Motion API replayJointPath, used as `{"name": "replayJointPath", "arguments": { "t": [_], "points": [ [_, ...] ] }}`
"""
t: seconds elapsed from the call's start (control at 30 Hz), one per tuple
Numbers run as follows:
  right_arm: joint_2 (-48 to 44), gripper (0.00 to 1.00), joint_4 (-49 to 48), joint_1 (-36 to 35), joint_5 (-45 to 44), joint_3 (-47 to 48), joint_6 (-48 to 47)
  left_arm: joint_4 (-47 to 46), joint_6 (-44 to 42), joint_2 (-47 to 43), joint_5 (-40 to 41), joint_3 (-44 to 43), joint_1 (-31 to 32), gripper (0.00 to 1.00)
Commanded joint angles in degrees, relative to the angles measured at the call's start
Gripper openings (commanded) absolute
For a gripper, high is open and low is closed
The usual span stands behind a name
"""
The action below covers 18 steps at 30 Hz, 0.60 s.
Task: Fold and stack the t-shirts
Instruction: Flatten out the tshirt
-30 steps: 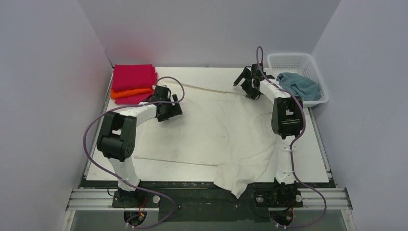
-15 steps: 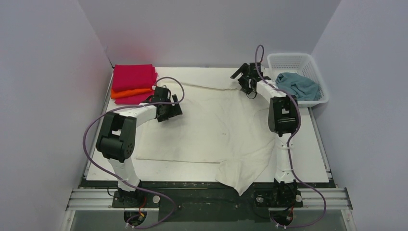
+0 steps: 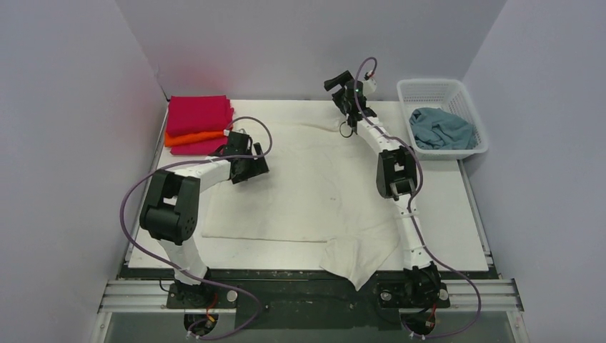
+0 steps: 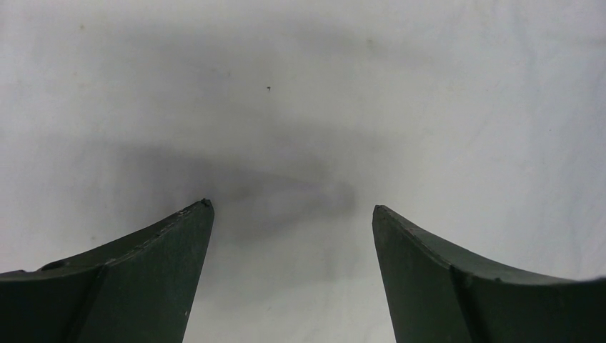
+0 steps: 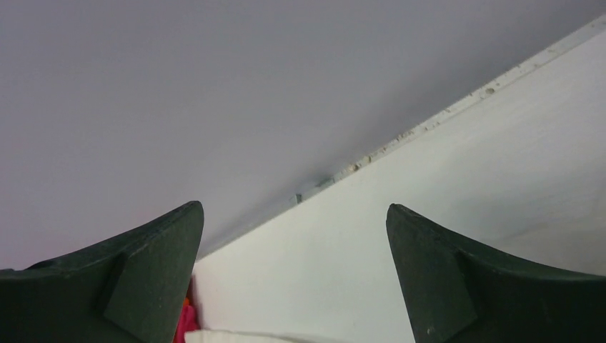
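Observation:
A cream t-shirt (image 3: pixel 314 186) lies spread over the table, one corner hanging off the near edge (image 3: pixel 354 266). My left gripper (image 3: pixel 251 168) hovers low over its left part, open, with only cream cloth (image 4: pixel 300 107) between the fingers (image 4: pixel 164 271). My right gripper (image 3: pixel 337 84) is raised at the back edge near the wall, open and holding nothing (image 5: pixel 294 206). Folded magenta (image 3: pixel 199 114) and orange (image 3: pixel 194 136) t-shirts are stacked at the back left. A grey-blue t-shirt (image 3: pixel 441 127) lies crumpled in the basket.
The white mesh basket (image 3: pixel 437 87) stands at the back right corner. Grey walls close in the table at the back and both sides. Bare white table (image 5: pixel 457 200) shows in the right wrist view, with the back wall (image 5: pixel 214 86) just beyond.
The right arm has swung left and upward along the back edge, away from the basket, its jaws staying open. The left arm has hardly moved.

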State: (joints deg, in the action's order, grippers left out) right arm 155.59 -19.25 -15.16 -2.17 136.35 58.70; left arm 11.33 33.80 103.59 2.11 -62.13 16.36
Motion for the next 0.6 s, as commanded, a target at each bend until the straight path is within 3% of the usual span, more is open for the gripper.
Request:
{"name": "replayJointPath", "arguments": {
  "t": [0.0, 0.13, 0.23, 0.57],
  "points": [
    [-11.21, 0.95, 7.3, 1.18, 3.64, -3.06, -7.51, 1.01, -0.47, -4.17, 0.65, 0.52, -0.19, 0.92],
    [-20.63, 0.95, 15.83, 1.86, 7.67, -11.66, -14.98, -0.18, 0.02, -6.1, -0.22, 1.5, -0.1, 0.93],
    [-30.1, 0.95, 18.89, 1.64, 6.13, -24.5, -20.98, 0.55, 0.27, -7.59, 1.04, 2.11, -0.1, 0.93],
    [-46.3, 0.95, 26.12, 3.28, 2.78, -52.92, -23.53, 0.07, 1.21, -10.65, 0.96, 6.29, -0.19, 0.93]
  ]
}}
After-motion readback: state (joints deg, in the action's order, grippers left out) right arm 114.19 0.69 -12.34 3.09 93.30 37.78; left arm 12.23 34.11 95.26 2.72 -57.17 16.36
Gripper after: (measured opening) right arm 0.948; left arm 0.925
